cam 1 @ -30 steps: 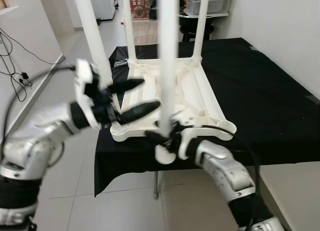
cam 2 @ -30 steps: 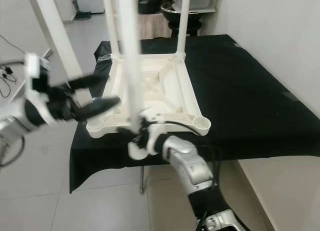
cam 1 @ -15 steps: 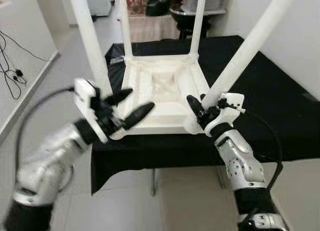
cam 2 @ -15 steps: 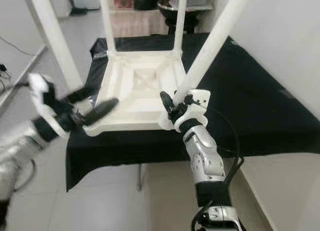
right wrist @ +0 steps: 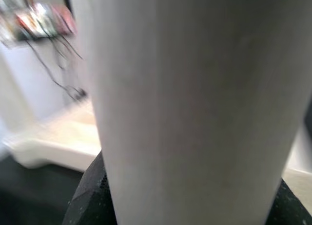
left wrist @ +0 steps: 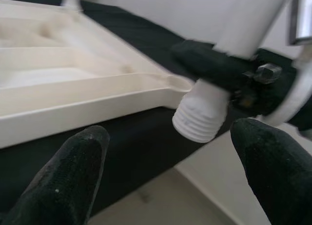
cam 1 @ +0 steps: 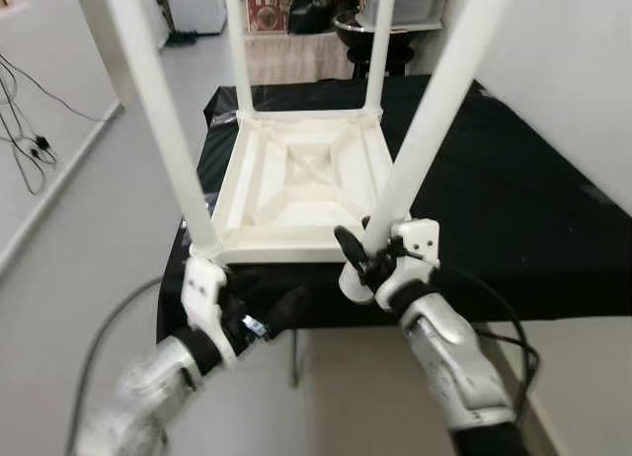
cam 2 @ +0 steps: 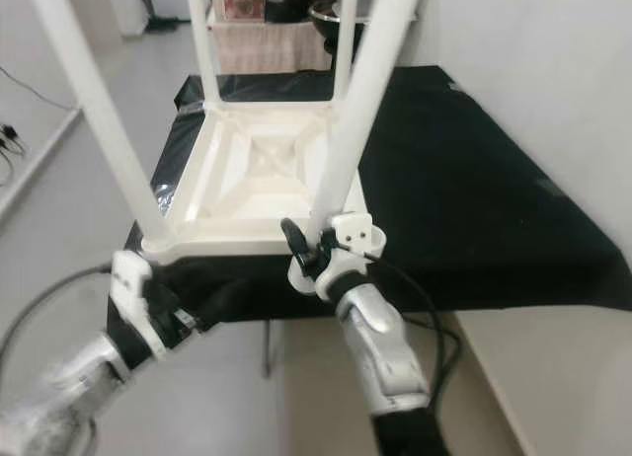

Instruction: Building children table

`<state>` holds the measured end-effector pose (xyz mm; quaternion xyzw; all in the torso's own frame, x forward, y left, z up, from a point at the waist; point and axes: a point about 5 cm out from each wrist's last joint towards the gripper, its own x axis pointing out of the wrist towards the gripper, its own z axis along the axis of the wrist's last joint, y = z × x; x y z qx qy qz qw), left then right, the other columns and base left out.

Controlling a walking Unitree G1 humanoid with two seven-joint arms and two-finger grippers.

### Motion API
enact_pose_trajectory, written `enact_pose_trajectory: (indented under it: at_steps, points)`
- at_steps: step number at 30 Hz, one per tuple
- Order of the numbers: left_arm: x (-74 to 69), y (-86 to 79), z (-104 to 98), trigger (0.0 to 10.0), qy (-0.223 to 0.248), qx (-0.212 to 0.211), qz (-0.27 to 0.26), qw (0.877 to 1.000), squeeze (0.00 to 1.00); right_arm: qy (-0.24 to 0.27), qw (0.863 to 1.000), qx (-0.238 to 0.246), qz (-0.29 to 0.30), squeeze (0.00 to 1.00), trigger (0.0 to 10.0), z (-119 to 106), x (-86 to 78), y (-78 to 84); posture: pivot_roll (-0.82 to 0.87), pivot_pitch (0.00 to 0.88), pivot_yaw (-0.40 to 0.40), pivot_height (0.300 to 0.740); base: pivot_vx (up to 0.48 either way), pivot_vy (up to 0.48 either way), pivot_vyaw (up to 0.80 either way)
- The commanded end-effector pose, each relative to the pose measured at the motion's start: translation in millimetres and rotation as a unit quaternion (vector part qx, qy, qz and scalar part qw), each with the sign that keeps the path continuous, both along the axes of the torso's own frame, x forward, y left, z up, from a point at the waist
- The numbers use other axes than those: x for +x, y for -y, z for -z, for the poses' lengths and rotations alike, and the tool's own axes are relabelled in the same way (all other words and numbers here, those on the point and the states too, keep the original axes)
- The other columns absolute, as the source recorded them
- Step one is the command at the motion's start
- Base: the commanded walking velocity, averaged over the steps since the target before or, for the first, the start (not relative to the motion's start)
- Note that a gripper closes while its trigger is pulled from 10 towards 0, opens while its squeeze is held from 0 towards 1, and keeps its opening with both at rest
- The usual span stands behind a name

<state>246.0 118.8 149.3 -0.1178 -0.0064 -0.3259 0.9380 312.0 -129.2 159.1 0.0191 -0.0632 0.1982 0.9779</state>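
Right tool (cam 1: 367,264) gripping loose table leg (cam 1: 425,130) at tabletop (cam 1: 296,180) corner, left tool (cam 1: 259,313) wide below edge

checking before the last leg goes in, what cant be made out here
- Corner socket for the loose leg: hidden in both eye views by the right gripper.
- Leg tops: cut off by the eye views' upper edge.
- Left gripper: blurred in the eye views.
- Tabletop: soft and blurred in the left wrist view.
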Motion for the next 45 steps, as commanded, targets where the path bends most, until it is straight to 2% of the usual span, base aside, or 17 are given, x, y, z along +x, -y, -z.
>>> enact_pose_trajectory:
  at_steps: [1, 3, 5, 7, 10, 16, 20, 25, 30, 33, 37, 45]
  points:
    - [2.3, -6.0, 0.7, 10.0, 0.009, 0.014, -0.024, 1.0, 0.0, 0.019, 1.0, -0.014, 0.001, 0.0, 10.0, -3.8, 0.0, -1.9, -0.02, 0.074, 0.024, 0.74, 0.0, -0.472, 0.0]
    - [3.2, -6.9, 1.4, 10.0, 0.01, 0.016, -0.034, 0.999, 0.0, 0.019, 1.0, -0.021, 0.005, 0.0, 10.0, -3.0, 0.5, -1.1, -0.02, 0.074, 0.024, 0.74, 0.0, -0.472, 0.0]
    - [6.2, -13.1, 4.4, 10.0, 0.012, 0.024, -0.074, 0.997, 0.0, 0.019, 0.998, -0.058, 0.011, 0.0, 10.0, 0.4, 2.5, -1.8, -0.02, 0.072, 0.021, 0.74, 0.0, -0.236, 0.0]
    - [7.1, -15.1, 5.5, 10.0, 0.01, 0.025, -0.088, 0.996, 0.0, 0.02, 0.997, -0.068, 0.013, 0.0, 10.0, 0.7, 3.0, -2.1, -0.02, 0.069, 0.021, 0.74, 0.0, 0.0, 0.0]
    - [8.1, -21.2, 8.3, 10.0, 0.013, 0.054, -0.121, 0.991, 0.0, 0.023, 0.995, -0.093, 0.025, 0.0, 10.0, 1.2, 3.8, -1.3, -0.01, 0.068, 0.019, 0.74, 0.0, 0.0, 0.0]
    - [7.1, -25.6, 12.9, 10.0, 0.016, 0.096, -0.136, 0.986, 0.0, 0.031, 0.992, -0.117, 0.03, 0.0, 10.0, 2.4, 2.8, -0.5, -0.01, 0.069, 0.023, 0.74, 0.0, 0.0, 0.0]
    - [7.8, -26.6, 14.1, 10.0, 0.014, 0.095, -0.146, 0.985, 0.0, 0.001, 0.998, -0.071, -0.002, 0.0, 10.0, 8.9, -1.4, -2.4, -0.01, 0.07, 0.025, 0.74, 0.0, 0.0, 0.0]
    - [10.2, -22.9, 12.2, 10.0, 0.019, 0.087, -0.135, 0.987, 0.0, -0.004, 0.999, -0.032, -0.009, 0.0, 10.0, 7.0, -1.7, -2.3, -0.01, 0.067, 0.027, 0.74, 0.0, 0.0, 0.57]
    - [14.0, -14.8, 1.7, 10.0, 0.039, 0.074, -0.108, 0.991, 0.0, 0.015, 0.999, 0.042, 0.012, 0.0, 10.0, -14.2, 9.4, 5.7, -0.01, 0.064, 0.03, 0.74, 0.36, 0.0, 0.42]
    - [14.9, -13.1, -0.5, 10.0, 0.044, 0.072, -0.105, 0.991, 0.0, 0.019, 0.998, 0.049, 0.015, 0.0, 10.0, -17.7, 11.7, 7.9, -0.01, 0.064, 0.03, 0.74, 0.364, 0.0, 0.7]
    - [16.2, -6.3, -8.2, 10.0, 0.057, 0.063, -0.084, 0.993, 0.0, 0.048, 0.997, 0.062, 0.024, 0.0, 10.0, -35.7, 19.8, 16.9, -0.01, 0.065, 0.025, 0.74, 0.364, 0.0, 0.2]
    - [12.4, 1.0, -6.0, 10.0, 0.056, 0.062, -0.066, 0.994, 0.0, 0.052, 0.998, 0.042, 0.0, 0.0, 10.0, -38.3, 21.0, 13.0, -0.01, 0.068, 0.022, 0.74, 0.364, 0.0, 0.0]
